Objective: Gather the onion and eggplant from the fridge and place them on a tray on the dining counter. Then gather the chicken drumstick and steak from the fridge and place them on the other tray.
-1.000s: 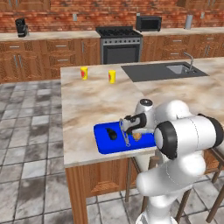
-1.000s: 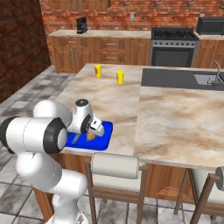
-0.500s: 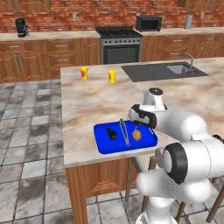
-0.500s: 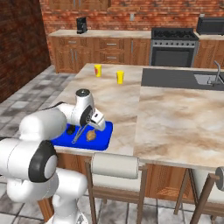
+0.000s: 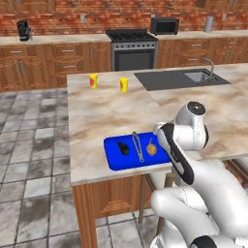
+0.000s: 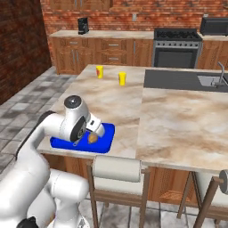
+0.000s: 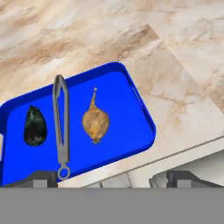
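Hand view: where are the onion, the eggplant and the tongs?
onion point(image 7: 96, 124), hand view, middle of its bulb
eggplant point(image 7: 34, 126), hand view, middle of its dark body
tongs point(image 7: 61, 127), hand view, along one arm

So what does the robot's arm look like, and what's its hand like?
The arm is made of smooth, glossy white rounded shells, fat like sausages, with dark grey or black bands and round caps at the joints. No cables or writing can be made out on it. In the hand view, the gripper has two small dark grey, blocky fingertips.

Grey tongs point(image 7: 61, 127), 2 yellow cups point(image 5: 124, 85), stove point(image 5: 131, 48), perhaps coffee maker point(image 5: 23, 30)
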You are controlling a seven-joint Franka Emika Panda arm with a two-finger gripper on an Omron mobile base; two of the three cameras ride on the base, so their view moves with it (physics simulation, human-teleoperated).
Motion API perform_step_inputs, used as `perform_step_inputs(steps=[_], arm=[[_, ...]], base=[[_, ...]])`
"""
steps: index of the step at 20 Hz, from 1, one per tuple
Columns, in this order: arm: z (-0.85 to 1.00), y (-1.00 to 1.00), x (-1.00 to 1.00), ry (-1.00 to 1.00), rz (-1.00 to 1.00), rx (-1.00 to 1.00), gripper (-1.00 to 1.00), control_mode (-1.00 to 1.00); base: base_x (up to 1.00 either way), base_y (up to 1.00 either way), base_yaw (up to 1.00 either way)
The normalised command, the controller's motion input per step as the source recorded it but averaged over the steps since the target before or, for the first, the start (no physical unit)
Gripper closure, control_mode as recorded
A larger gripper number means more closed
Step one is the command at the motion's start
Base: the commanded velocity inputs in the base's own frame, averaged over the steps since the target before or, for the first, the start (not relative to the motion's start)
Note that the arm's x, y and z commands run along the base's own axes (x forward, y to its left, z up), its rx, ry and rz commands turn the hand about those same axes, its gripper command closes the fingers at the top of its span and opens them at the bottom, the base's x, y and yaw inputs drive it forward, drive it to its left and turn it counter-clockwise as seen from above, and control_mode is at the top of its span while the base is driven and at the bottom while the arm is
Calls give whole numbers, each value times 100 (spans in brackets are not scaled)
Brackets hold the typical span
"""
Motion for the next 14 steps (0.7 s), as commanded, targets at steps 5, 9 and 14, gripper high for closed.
perform_step_inputs(steps=[5,9,14], arm=[[78,1,-80,-1,19,-5,-100,-100],[77,1,-81,2,14,-2,-100,-100],[51,0,-83,2,6,-1,-100,-100]], base=[[0,0,0],[0,0,0],[0,0,0]])
